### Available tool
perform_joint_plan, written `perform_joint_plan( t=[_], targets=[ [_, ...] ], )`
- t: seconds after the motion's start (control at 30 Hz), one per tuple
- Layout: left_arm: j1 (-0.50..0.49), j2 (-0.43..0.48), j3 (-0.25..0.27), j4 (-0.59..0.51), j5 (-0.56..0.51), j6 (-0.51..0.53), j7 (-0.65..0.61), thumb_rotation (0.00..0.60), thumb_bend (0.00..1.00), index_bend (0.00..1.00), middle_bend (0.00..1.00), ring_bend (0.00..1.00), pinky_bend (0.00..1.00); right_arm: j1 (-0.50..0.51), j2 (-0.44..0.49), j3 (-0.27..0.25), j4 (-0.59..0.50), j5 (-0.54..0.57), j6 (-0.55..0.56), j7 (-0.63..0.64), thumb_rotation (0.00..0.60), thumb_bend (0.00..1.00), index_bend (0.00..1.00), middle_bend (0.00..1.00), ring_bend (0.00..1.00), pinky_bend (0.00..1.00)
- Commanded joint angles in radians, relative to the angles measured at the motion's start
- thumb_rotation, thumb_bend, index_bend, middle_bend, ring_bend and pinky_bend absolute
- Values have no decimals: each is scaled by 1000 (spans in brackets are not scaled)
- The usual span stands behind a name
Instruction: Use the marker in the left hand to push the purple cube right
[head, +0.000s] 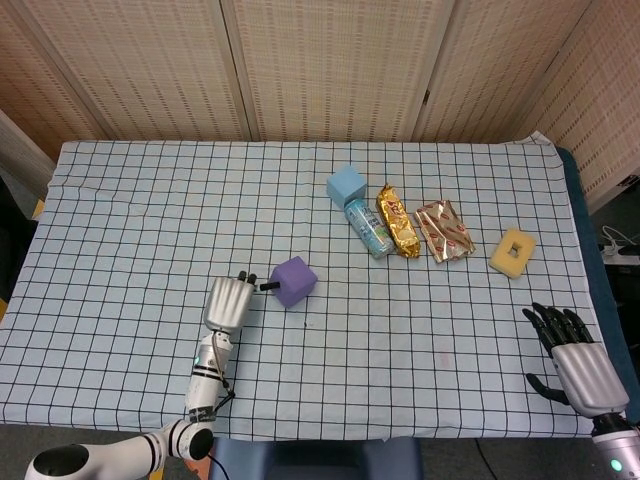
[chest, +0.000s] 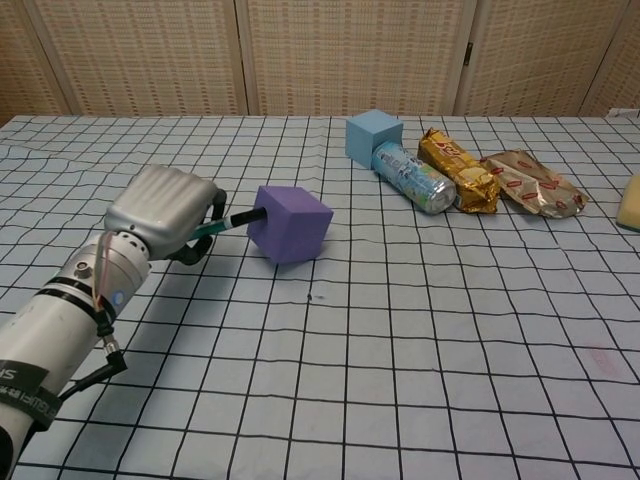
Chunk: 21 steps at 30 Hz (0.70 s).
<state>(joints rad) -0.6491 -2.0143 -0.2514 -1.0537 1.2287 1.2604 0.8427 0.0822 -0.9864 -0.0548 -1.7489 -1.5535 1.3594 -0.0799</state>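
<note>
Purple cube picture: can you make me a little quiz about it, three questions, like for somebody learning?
1. True or false: the marker tip touches the purple cube.
2. Which hand holds the marker? A) left hand B) right hand
3. Fill in: the can lies between the blue cube and the gold ____.

Key: 1 true; 2 A; 3 wrapper. The right hand is empty, fingers apart, near the table's front right edge.
</note>
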Motion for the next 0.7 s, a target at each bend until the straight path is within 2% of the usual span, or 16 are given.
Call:
perform_joint_plan(
  t=[0.03, 0.17, 0.3, 0.5, 0.7],
  targets=[
    [14, 21, 16, -27, 8, 15, 10, 600, 711, 849, 890, 821, 1000, 0, -1, 0, 0, -2, 0, -2, 600, 154, 0, 0, 0, 0],
    [38, 64, 42, -56, 20, 33, 20, 600, 711, 849, 890, 821, 1000, 1, -2, -1, 1, -2, -6, -4, 600, 154, 0, 0, 0, 0],
    [57, 110, 64, -35, 42, 46, -6, 600, 710, 849, 890, 821, 1000, 0, -2, -2, 0, -4, -5, -6, 600, 154, 0, 0, 0, 0],
    [58, 163, 56, 80, 33, -4, -93, 600, 709, 849, 890, 820, 1000, -2, -8, 0, -2, -3, -1, -19, 600, 154, 0, 0, 0, 0],
    [25, 149, 68, 280, 80, -35, -234, 600, 703, 849, 890, 821, 1000, -1, -22, 5, -5, 9, -6, -51, 600, 155, 0, 0, 0, 0]
  ],
)
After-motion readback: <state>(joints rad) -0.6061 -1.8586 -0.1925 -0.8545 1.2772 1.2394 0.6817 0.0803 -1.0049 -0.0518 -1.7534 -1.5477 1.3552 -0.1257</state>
